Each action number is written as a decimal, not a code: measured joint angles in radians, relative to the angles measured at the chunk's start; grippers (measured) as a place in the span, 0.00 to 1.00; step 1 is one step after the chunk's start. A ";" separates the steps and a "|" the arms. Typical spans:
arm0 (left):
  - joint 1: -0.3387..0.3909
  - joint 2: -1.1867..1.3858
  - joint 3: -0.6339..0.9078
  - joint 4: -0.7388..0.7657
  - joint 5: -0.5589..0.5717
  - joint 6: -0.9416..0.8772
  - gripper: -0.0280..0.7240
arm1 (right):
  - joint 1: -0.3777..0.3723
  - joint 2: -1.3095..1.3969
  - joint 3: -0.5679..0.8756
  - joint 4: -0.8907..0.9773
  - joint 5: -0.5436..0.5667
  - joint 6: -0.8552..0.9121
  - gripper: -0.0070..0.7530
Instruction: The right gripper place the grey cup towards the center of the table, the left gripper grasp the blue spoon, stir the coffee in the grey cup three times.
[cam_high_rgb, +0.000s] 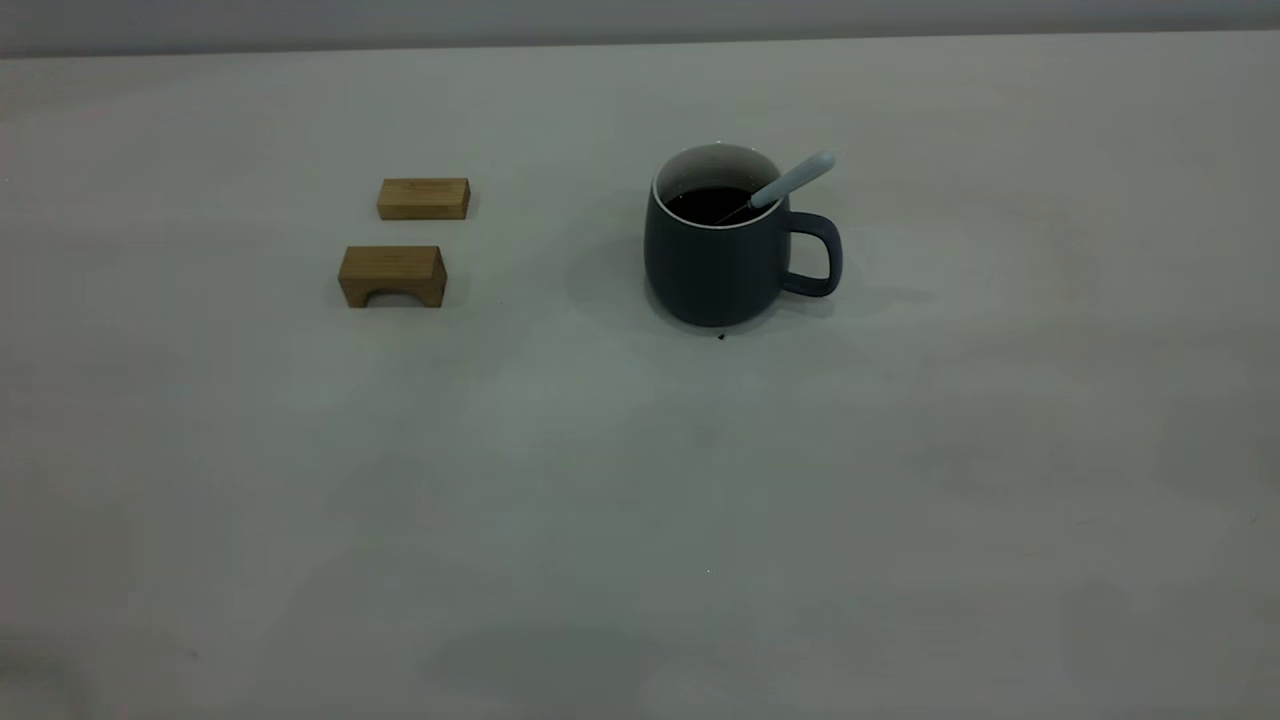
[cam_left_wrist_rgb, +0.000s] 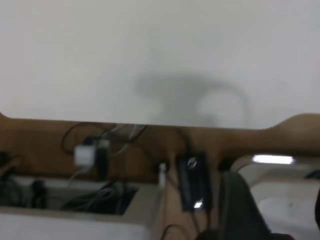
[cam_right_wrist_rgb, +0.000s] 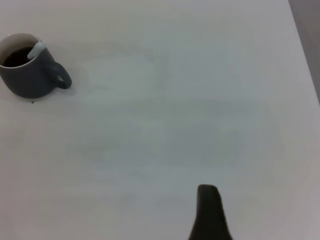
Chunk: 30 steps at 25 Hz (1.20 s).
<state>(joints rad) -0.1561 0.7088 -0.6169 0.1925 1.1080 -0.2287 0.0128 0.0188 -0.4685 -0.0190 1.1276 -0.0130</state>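
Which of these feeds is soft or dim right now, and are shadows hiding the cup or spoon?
Exterior view: dim, even light; the grey cup throws a faint shadow, the blue spoon and coffee stay readable. Left wrist view: blurred, a broad shadow on the table, no cup visible. Right wrist view: bright, slightly soft.

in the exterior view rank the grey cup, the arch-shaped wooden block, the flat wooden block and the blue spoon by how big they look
1. grey cup
2. arch-shaped wooden block
3. flat wooden block
4. blue spoon, partly hidden in the cup
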 joint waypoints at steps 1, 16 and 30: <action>0.028 -0.051 0.013 -0.021 -0.001 0.021 0.62 | 0.000 0.000 0.000 0.000 0.000 0.000 0.79; 0.106 -0.619 0.119 -0.109 0.001 0.123 0.62 | 0.000 0.000 0.000 0.000 0.000 0.000 0.79; 0.106 -0.728 0.129 -0.111 0.022 0.131 0.62 | 0.000 0.000 0.000 0.000 0.000 0.000 0.79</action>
<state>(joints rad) -0.0499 -0.0188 -0.4875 0.0818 1.1300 -0.0973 0.0128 0.0188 -0.4685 -0.0190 1.1276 -0.0130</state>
